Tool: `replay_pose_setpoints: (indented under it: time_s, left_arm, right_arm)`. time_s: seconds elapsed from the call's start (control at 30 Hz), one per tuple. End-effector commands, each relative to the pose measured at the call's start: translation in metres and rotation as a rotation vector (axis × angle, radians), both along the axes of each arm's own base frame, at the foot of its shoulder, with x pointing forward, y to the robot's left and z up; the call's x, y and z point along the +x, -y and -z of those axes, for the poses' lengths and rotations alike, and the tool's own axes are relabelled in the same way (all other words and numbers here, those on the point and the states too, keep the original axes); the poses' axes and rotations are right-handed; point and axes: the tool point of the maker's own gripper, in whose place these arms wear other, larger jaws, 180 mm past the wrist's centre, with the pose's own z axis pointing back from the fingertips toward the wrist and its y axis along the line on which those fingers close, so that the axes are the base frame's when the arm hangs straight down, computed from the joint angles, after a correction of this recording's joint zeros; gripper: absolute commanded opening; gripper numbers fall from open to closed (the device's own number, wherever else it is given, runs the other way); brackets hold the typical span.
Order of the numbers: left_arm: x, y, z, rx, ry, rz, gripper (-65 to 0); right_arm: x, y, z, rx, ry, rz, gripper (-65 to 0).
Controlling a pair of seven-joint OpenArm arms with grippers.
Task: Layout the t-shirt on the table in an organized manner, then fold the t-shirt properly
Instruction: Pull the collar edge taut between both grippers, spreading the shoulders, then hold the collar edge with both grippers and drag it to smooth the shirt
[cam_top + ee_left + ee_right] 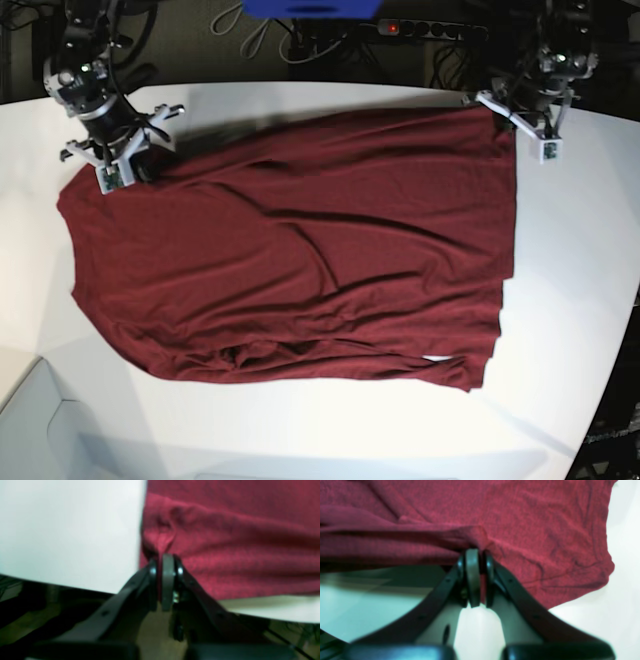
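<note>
Both claws are closed on cloth: the left gripper (166, 562) pinches a small fold at the corner of the t-shirt (300, 250), and the right gripper (476, 560) pinches the shirt's edge. Only the base view shows the whole white table (580, 300) with the shirt spread almost flat across it, wrinkled, with the two arms at its far corners. Only the wrist views show the thin red cloth between the jaws.

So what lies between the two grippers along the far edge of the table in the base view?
In the base view, only the t-shirt spans the stretch from the right gripper to the left gripper; each is pinching an edge of it above the table.
</note>
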Motion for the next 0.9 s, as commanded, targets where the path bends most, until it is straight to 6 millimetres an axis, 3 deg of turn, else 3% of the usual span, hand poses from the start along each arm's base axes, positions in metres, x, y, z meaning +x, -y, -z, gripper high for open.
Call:
replay_pose_setpoints:
  time_s: [0.0, 0.13, 0.47, 0.67, 0.87]
  left_arm:
    - [0.004, -0.002, -0.006, 0.015, 0.022, 0.011, -54.9]
    - [0.002, 0.004, -0.004, 0.005, 0.017, 0.021, -41.4]
    - [-0.006, -0.003, -0.004, 0.017, 0.008, 0.011, -39.9]
    - [0.003, -0.013, -0.021, 0.037, 0.057, -0.016, -39.7]
    - [0.006, -0.013, -0.033, 0.048, 0.091, -0.006, -24.2]
  right_arm:
    - [0.007, 0.001, -0.012, 0.002, 0.048, -0.007, -65.0]
    - [0.007, 0.001, -0.012, 0.002, 0.048, -0.007, -65.0]
    - [0.006, 0.001, -0.011, 0.002, 0.044, -0.007, -65.0]
    - [0.005, 0.001, -0.01, 0.002, 0.041, -0.007, -65.0]
    - [0.004, 0.0, -0.01, 0.004, 0.04, -0.007, -65.0]
